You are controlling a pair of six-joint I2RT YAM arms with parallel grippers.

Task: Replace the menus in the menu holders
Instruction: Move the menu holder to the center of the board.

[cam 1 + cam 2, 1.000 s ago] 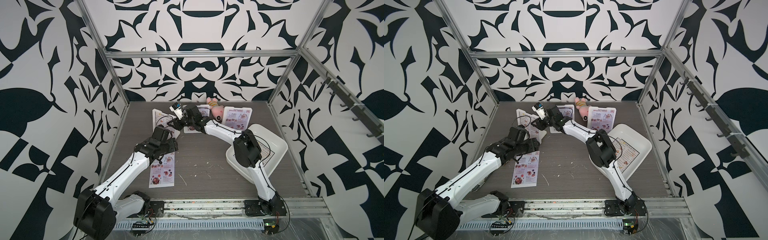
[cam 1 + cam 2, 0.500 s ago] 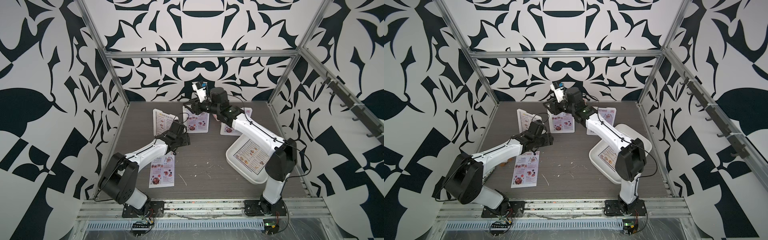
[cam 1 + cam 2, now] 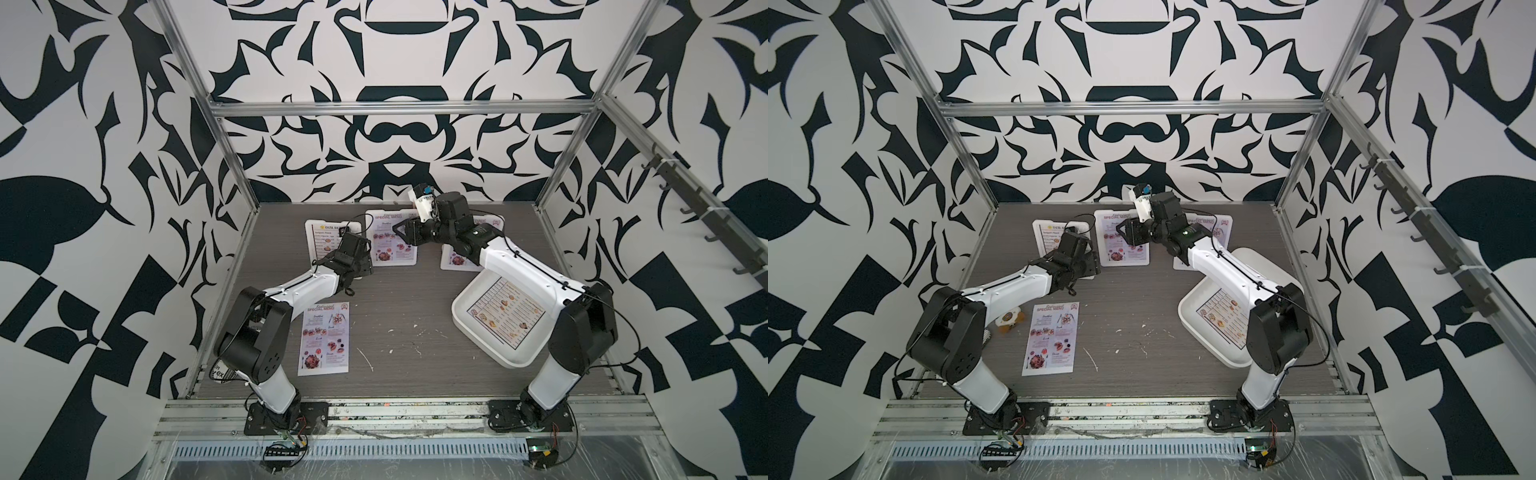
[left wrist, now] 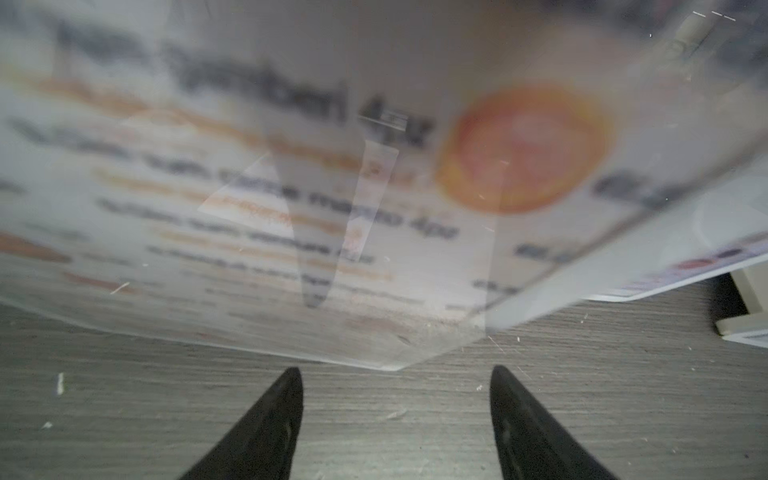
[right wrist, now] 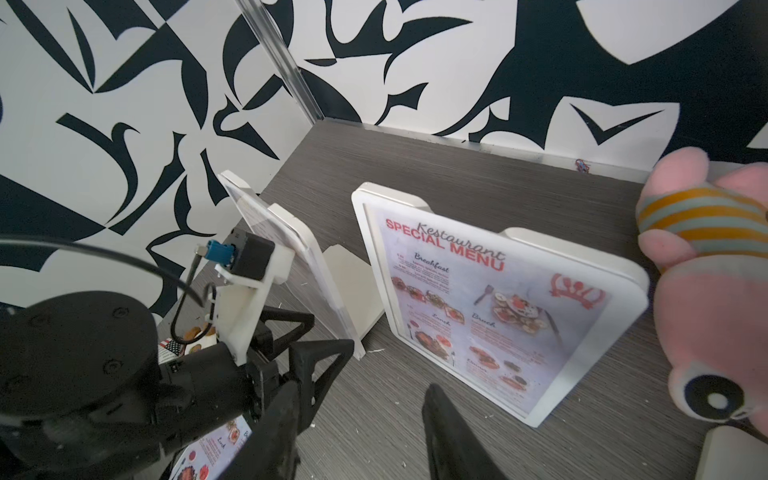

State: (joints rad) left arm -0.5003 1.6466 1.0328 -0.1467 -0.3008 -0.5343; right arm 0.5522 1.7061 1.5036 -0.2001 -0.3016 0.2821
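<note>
Grey wood-grain table [image 3: 415, 299], far edge: your left gripper [image 4: 395, 369], jaws apart, empty, faces the DIM SUM INN holder [image 3: 318, 239]. Your right gripper [image 5: 361, 386], also spread, empty, hovers by the SPECIAL MENU holder [image 5: 498, 299]. Loose SPECIAL MENU sheet [image 3: 325, 338] lies flat, front-left.

Pink plush toy [image 5: 715, 299] (striped); white tray [image 3: 478, 336]

A robotics lab test cell is indicated. A grey tabletop [image 3: 399, 316] is enclosed by aluminium framing [image 3: 399, 109] and walls [image 3: 83, 124] printed in a black-and-white pattern. The left arm [image 3: 307, 286] and right arm [image 3: 519, 266] are bolted to a slotted rail [image 3: 399, 419], and 2 circuit boards [image 3: 286, 451] with loose wiring are left exposed.
</note>
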